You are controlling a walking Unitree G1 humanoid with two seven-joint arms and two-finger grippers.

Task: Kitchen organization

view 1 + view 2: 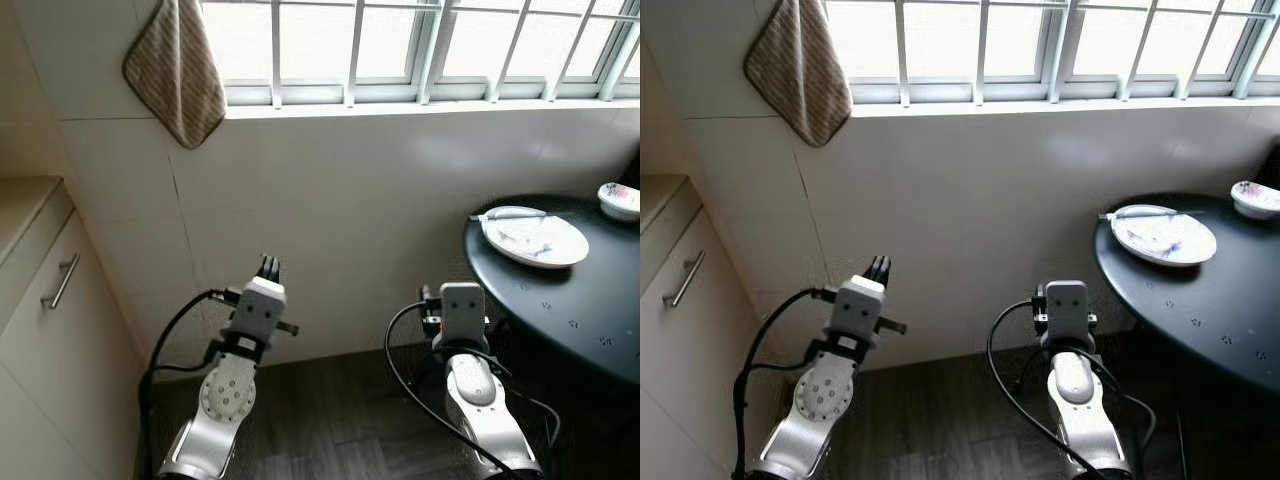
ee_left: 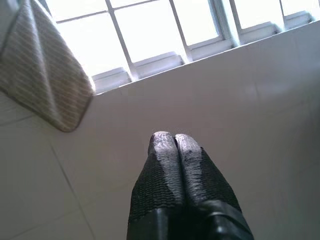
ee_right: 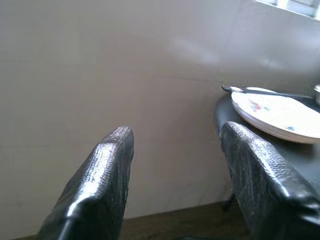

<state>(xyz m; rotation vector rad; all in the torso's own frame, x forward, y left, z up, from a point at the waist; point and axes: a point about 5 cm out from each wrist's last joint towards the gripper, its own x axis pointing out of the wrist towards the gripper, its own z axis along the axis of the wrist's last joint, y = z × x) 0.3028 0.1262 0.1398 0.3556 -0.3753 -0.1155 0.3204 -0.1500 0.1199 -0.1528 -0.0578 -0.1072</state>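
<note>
Right wrist view, right gripper [image 3: 175,150] jaws wide, plate [image 3: 280,112] beyond, left gripper [image 2: 175,142] closed.

A striped cloth [image 1: 176,68] hangs at eleven o'clock beside the barred window [image 1: 420,45]; a cabinet [image 1: 45,330] with a metal handle [image 1: 60,281] stands at nine.

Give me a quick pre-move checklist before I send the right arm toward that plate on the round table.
1. Right gripper open, nothing between the fingers: ok.
2. Left gripper shut, holding nothing: ok.
3. Plate lies flat on the black round table: ok.
4. Utensil rests across the plate's far rim and may slide: not ok.
5. Small bowl stands apart from the plate: ok.
6. Plate within reach from here: cannot tell.
</note>
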